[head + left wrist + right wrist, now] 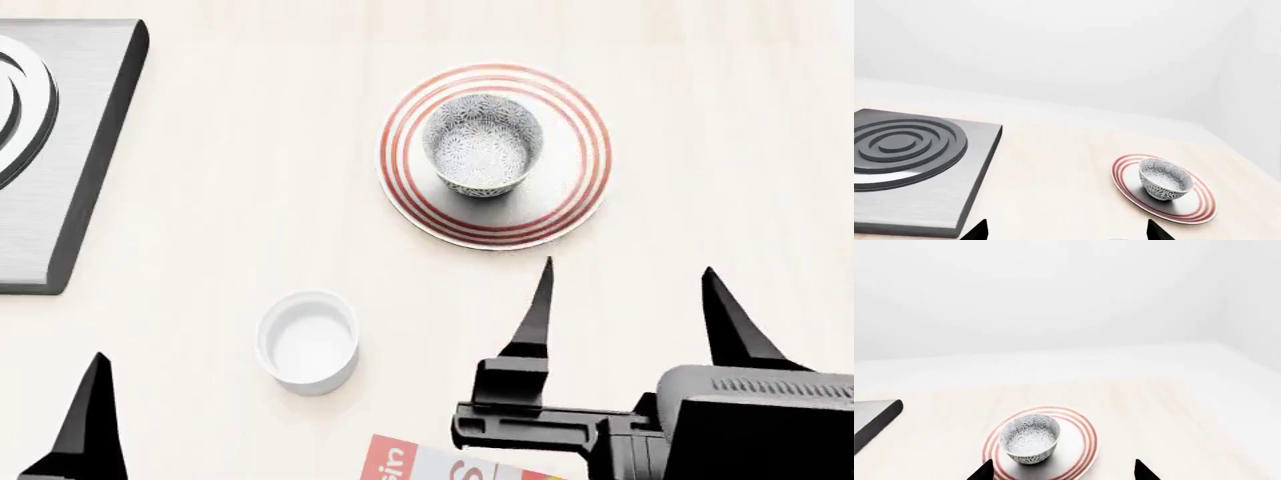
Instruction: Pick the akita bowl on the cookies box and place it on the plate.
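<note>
A speckled black-and-white akita bowl (483, 143) stands upright inside the red-ringed white plate (577, 190); it also shows in both wrist views, bowl (1165, 178) and bowl (1029, 438). My right gripper (627, 270) is open and empty, just on the near side of the plate, touching nothing. In its wrist view the right gripper (1063, 469) spans the plate's (1084, 450) near rim. My left gripper (1067, 231) is open and empty over bare table. Only a red-and-white corner of the cookies box (407, 466) shows at the bottom edge of the head view.
A small plain white cup (308, 341) sits on the pale wooden table (240, 180) between the arms. A grey hob (54, 150) with dark rings lies at the far left. One left finger (91, 420) shows at the lower left.
</note>
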Robot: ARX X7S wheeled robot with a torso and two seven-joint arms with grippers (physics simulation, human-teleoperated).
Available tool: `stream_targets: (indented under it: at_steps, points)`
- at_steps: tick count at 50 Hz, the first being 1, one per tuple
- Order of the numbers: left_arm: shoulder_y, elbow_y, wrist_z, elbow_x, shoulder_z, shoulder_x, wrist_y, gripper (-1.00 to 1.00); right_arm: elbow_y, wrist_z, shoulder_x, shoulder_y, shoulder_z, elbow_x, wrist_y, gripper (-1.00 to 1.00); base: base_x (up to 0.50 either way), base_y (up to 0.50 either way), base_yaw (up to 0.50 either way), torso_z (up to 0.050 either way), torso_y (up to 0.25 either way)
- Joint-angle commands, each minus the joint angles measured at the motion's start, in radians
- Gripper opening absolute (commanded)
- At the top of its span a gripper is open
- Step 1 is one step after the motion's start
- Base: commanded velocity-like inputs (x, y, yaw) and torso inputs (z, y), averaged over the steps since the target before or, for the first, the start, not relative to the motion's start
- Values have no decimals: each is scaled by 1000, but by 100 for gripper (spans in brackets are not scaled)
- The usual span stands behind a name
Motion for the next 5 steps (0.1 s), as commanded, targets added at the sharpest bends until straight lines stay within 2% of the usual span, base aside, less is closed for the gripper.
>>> stream_targets:
  at_steps: [1,5]
  points:
    - [-1,14,11,15,-21,16,2,100,-94,89,58,-323,275,-293,212,100,0,0,0,0,0]
    - [2,16,11,20,-14,15,2,100,-122,88,72,-459,387,-349,283,100,0,0,0,0,0]
